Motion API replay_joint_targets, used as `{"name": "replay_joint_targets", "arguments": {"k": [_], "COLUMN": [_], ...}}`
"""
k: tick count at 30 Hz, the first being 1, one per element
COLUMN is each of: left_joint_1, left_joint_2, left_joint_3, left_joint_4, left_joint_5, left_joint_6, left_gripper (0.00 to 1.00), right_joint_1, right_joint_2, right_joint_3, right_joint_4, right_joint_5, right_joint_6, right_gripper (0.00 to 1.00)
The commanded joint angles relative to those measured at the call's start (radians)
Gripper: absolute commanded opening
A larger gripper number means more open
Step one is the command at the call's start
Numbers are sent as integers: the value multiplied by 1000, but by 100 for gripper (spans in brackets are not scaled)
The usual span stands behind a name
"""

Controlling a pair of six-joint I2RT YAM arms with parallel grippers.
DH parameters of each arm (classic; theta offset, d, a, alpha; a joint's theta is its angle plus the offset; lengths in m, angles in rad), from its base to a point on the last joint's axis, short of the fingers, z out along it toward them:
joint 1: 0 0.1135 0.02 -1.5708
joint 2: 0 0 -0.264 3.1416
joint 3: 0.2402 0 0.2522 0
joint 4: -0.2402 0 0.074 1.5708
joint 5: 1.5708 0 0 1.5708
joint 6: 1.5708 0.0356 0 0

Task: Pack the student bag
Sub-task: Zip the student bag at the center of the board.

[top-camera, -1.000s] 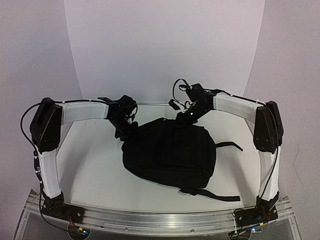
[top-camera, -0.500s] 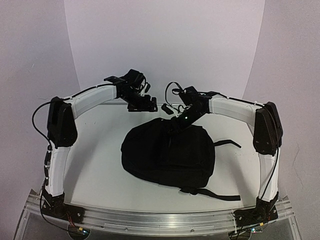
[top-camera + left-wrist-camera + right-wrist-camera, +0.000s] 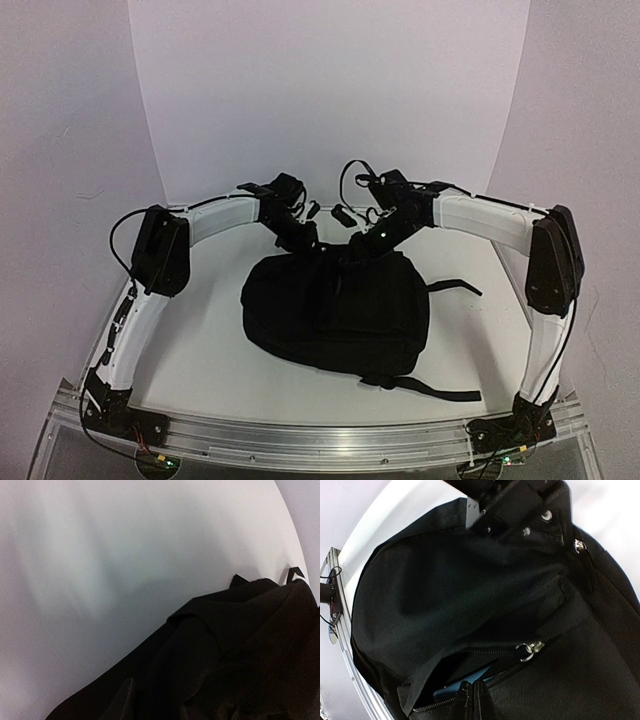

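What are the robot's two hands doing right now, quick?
Left gripper: at the top of the bag; partly open; whether it is closing cannot be told.
Right gripper: closed, pinching the bag at its zipper edge.

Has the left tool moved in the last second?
Yes. Against the student bag, the left tool has shifted right, from the bag's upper-left corner to its top edge, close to the right tool.
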Motion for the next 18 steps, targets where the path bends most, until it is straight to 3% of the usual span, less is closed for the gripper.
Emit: {"name": "replay_joint_targets", "arguments": {"k": [1,3,4,11,18], "left_joint_1": [85,101,109,162,192], "left_joint_2": [-157,-193,-204,-276,-274], "left_joint_3": [-189,-226,-238,-342,-338], "left_joint_4": [135,142,139,146,118], "left_joint_5": [-2,-12,-26,-121,-156], "left_joint_6": [-120,-141,-153,-243,-266], "left_gripper": [13,2,0,0,0], "right_joint_1": [12,21,26,85,134], "right_joint_2": [-82,-96,-106,-193,-287], "right_joint_3": [-69,-100,-114,-211,-296], "right_joint_4": [-10,-14,-18,-56,-107], "right_joint_5": [-70,-85,-93,-125,-117], "right_joint_6": [-3,-10,-13,-63,-117], "right_gripper": [0,0,0,0,0]}}
